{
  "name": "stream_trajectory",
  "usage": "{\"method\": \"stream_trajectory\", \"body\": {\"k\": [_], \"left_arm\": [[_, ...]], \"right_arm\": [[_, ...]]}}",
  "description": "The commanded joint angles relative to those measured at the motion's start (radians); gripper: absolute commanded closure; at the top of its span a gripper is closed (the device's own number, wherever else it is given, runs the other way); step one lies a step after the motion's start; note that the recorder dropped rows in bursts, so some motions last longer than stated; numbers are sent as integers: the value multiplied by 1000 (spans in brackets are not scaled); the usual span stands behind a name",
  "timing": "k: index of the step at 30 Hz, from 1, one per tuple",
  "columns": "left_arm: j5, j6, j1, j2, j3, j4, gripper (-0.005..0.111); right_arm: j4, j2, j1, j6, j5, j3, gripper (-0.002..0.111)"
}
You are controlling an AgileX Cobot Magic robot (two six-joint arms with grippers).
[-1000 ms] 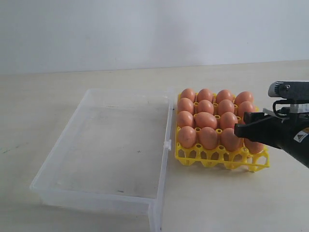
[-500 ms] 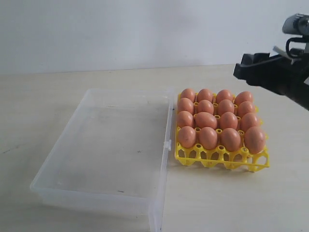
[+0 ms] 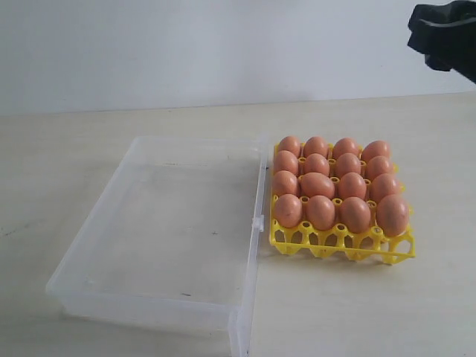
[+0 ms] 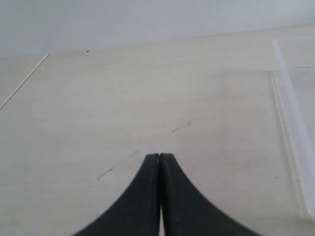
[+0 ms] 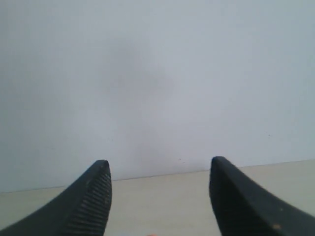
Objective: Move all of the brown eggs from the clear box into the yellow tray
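Several brown eggs (image 3: 317, 184) fill the cups of the yellow tray (image 3: 342, 247), which stands right of the clear box (image 3: 111, 282). No egg shows inside the box. My right gripper (image 5: 160, 169) is open and empty, raised high at the top right of the exterior view (image 3: 439, 33), above and beyond the tray, facing the wall. My left gripper (image 4: 160, 156) is shut with nothing in it, over bare table beside the clear box's wall (image 4: 290, 110); it is out of the exterior view.
The pale wooden table (image 3: 372, 312) runs back to a white wall (image 3: 223, 52). A table edge or seam (image 4: 24, 81) shows in the left wrist view.
My right gripper has risen from low over the tray's right side to the top right, well above the eggs. The eggs, tray and box have not moved.
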Motion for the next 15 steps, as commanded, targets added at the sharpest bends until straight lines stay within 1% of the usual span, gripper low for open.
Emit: {"method": "stream_trajectory", "body": {"k": [1, 5, 6, 15], "left_arm": [[-6, -5, -6, -6, -4, -2, 107], [-6, -5, -6, -6, -4, -2, 107], [-6, -5, -6, -6, -4, -2, 107], [-6, -5, -6, -6, -4, -2, 107]], "right_arm": [[-6, -111, -1, -13, 67, -6, 70], [-6, -225, -1, -99, 143, -6, 104], [-6, -249, -1, -118, 172, -6, 108], [-15, -446, -1, -226, 428, -6, 108]]}}
